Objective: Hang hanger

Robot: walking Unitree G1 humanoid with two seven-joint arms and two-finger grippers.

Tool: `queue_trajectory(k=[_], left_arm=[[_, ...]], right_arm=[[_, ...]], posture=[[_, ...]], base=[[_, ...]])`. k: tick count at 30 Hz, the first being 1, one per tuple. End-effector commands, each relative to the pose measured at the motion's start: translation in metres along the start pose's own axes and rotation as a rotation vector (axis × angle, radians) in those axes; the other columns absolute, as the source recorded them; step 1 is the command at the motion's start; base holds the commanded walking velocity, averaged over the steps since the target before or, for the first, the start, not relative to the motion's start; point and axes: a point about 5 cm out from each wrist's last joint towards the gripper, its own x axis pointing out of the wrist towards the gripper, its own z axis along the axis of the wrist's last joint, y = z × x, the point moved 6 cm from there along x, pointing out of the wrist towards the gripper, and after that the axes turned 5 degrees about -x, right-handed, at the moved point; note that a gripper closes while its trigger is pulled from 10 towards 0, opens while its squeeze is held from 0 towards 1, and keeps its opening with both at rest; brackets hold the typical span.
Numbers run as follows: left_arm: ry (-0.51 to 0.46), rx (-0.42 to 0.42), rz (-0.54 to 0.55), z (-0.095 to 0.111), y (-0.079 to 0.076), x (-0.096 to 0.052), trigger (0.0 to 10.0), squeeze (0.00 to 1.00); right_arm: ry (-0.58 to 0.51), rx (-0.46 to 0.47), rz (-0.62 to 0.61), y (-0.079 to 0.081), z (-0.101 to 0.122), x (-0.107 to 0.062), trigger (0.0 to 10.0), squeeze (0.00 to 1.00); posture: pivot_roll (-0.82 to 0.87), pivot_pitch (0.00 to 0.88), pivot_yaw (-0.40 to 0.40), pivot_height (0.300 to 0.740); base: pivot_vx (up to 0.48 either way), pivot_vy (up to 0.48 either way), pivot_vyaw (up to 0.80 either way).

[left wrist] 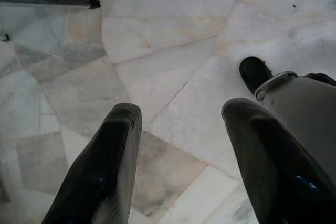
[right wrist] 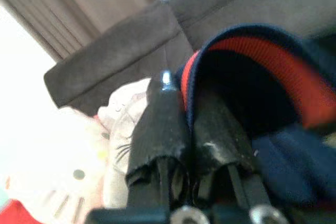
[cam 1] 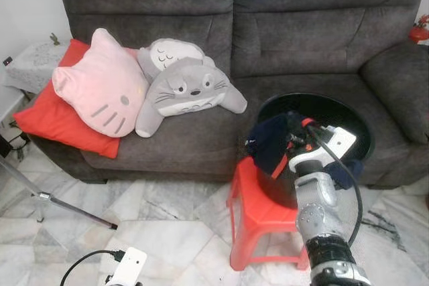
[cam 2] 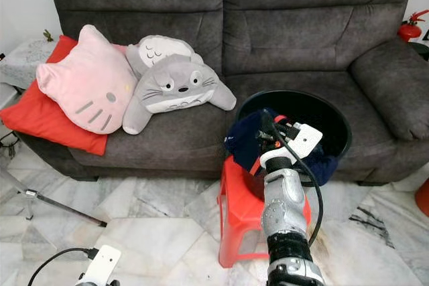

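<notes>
My right gripper [cam 2: 266, 133] is raised over the near rim of a round black basket [cam 1: 333, 102] and is shut on a navy blue garment with red trim [cam 1: 270, 143]. In the right wrist view the two black fingers [right wrist: 164, 124] press together against the garment's red-edged hem [right wrist: 247, 51]. The cloth drapes from the fingers down over the basket's front. The basket stands on a red plastic stool [cam 1: 258, 216] in front of the sofa. My left gripper [left wrist: 178, 111] hangs low over the marble floor, open, with nothing between its fingers.
A grey sofa [cam 1: 295, 38] fills the back, with a pink cat cushion [cam 1: 100, 85], a grey plush cushion [cam 1: 184, 88] and a red pillow [cam 1: 57, 122] on its left seat. A tripod leg [cam 1: 60, 205] crosses the floor at left. A red fire extinguisher [cam 2: 409, 28] stands at far right.
</notes>
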Motion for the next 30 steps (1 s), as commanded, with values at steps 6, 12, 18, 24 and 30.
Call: queue_trajectory(k=[6,12,18,24,30], left_arm=[[0.034,0.003,0.004,-0.011,0.0,-0.001,10.0,0.0],[0.043,-0.008,0.009,-0.014,0.0,-0.002,10.0,0.0],[0.038,-0.093,0.026,-0.018,0.0,-0.002,10.0,0.0],[0.042,-0.102,0.035,-0.022,-0.002,-0.003,10.0,0.0],[0.055,-0.113,0.032,-0.027,-0.005,-0.004,10.0,0.0]], right_arm=[[-0.043,-0.326,0.005,0.015,0.017,-0.016,10.0,0.0],[-0.134,-0.547,-0.068,0.022,0.045,-0.023,10.0,0.0],[-0.15,-0.761,-0.154,0.014,0.056,-0.029,10.0,0.0],[-0.056,-0.751,-0.266,-0.01,0.047,-0.054,10.0,0.0],[-0.002,-0.792,-0.262,-0.009,0.038,-0.065,10.0,0.0]], posture=[[-0.15,0.0,0.04,0.74],[-0.14,0.0,0.027,0.74],[-0.12,0.0,0.01,0.74],[-0.1,0.0,-0.019,0.74],[-0.11,0.0,-0.018,0.74]], base=[[0.0,0.0,0.0],[0.0,0.0,0.0],[0.0,0.0,0.0],[0.0,0.0,0.0],[0.0,0.0,0.0]])
